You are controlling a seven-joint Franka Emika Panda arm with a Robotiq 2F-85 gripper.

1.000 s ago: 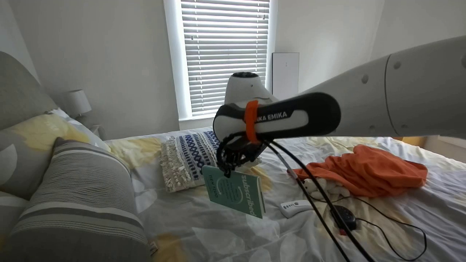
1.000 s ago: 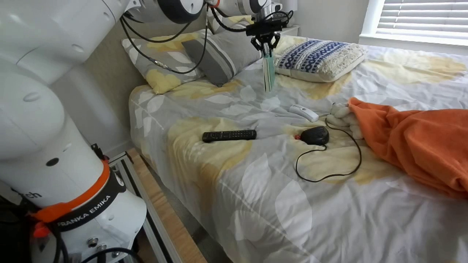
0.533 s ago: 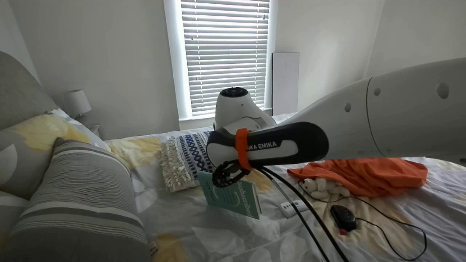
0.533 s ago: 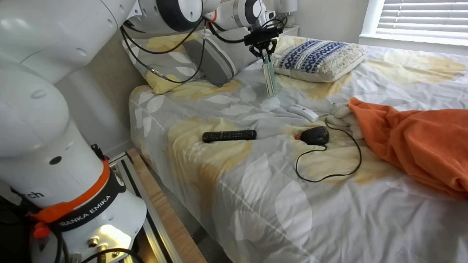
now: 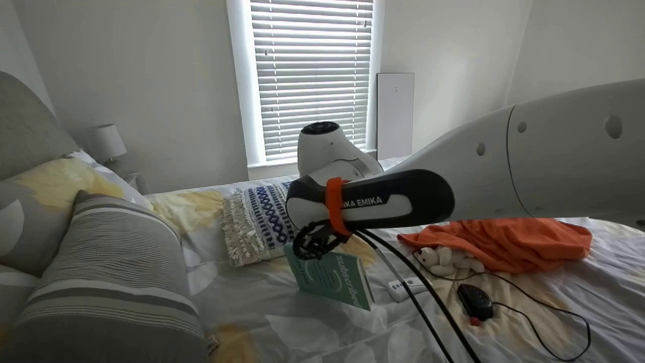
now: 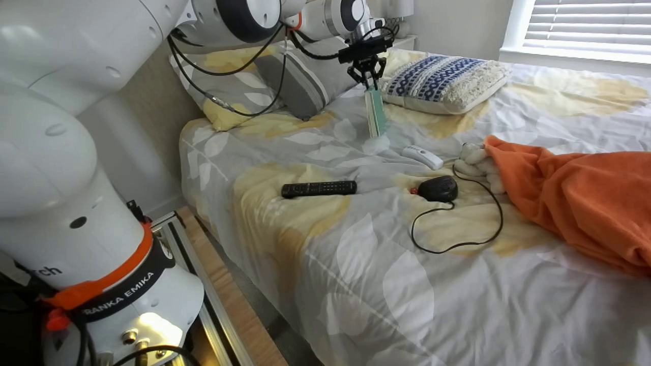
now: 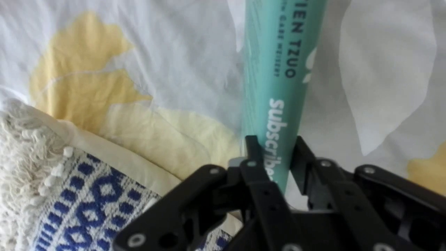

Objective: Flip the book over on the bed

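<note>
Gripper (image 7: 275, 143) clamped on the book (image 7: 278, 87), black jaws either side of the spine. Book held on edge, spine up, slightly tilted; from where I stand, can't tell whether its lower edge touches the bed (image 6: 376, 264). Spine print broken up: tail of "Subscribed" hidden at the jaws, author line running out the top of the wrist view. In an exterior view the arm (image 5: 564, 161) and a cable coil (image 5: 307, 247) cover the jaws and part of the book's upper edge. Patterned cushion (image 6: 430, 79) near the book, cropped by the wrist view. White handset (image 6: 422, 157) near the book, markings too small to read. Farther from it: black device (image 6: 438, 189), red-tipped. Then soft toy (image 5: 429, 256), partly hidden by the orange blanket (image 6: 585, 198), which runs out of frame. Black remote (image 6: 319, 188) well apart from the book, buttons unreadable. Striped pillow (image 5: 118, 272) left of the book in an exterior view, bottom cropped. Lamp (image 5: 109, 141) well beyond the book, base hard to make out. Window blind (image 5: 312, 70) farthest from the book, top cut off.
</note>
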